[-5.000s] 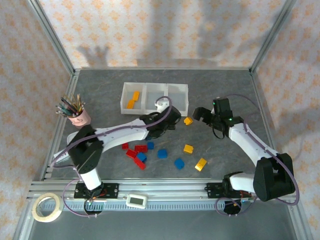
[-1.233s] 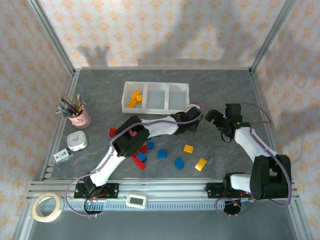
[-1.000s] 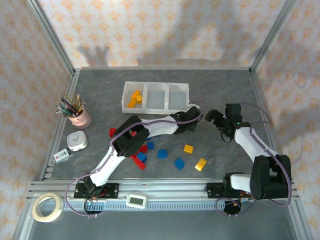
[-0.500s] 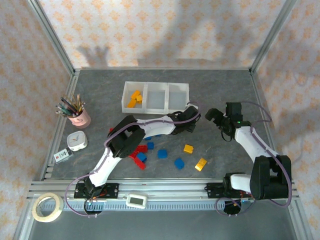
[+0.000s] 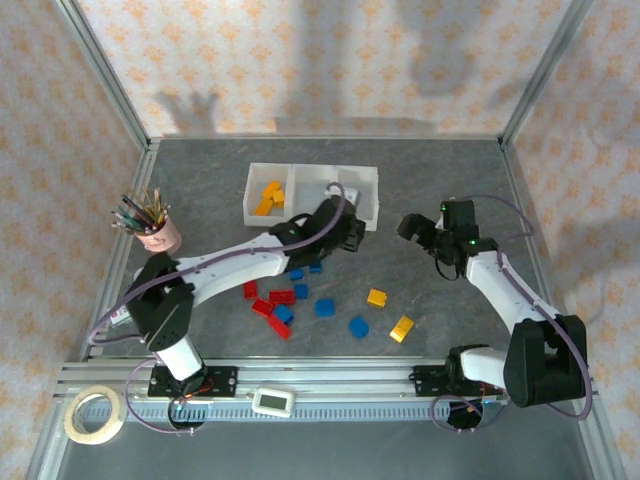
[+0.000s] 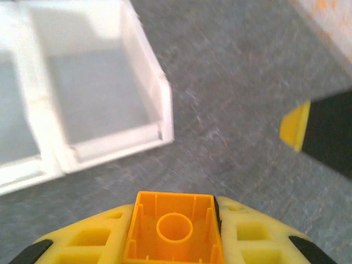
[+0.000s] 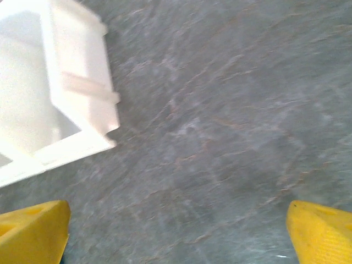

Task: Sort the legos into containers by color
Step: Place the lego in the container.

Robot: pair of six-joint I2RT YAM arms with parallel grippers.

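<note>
Your left gripper (image 5: 345, 230) has its jaws pinched tight on a glossy yellow-orange plastic brick (image 6: 174, 234), hollow underside toward the wrist camera, just near of the translucent white three-bin plastic tray (image 5: 305, 168), towards its right end. The tray's left bin holds three orange bricks (image 5: 268, 194). Your right gripper (image 5: 411, 228) hangs right of the tray over the grey table (image 5: 450, 180), jaws spread wide with nothing between them. Loose red, blue and yellow bricks (image 5: 325, 307) lie nearer the arm bases
</note>
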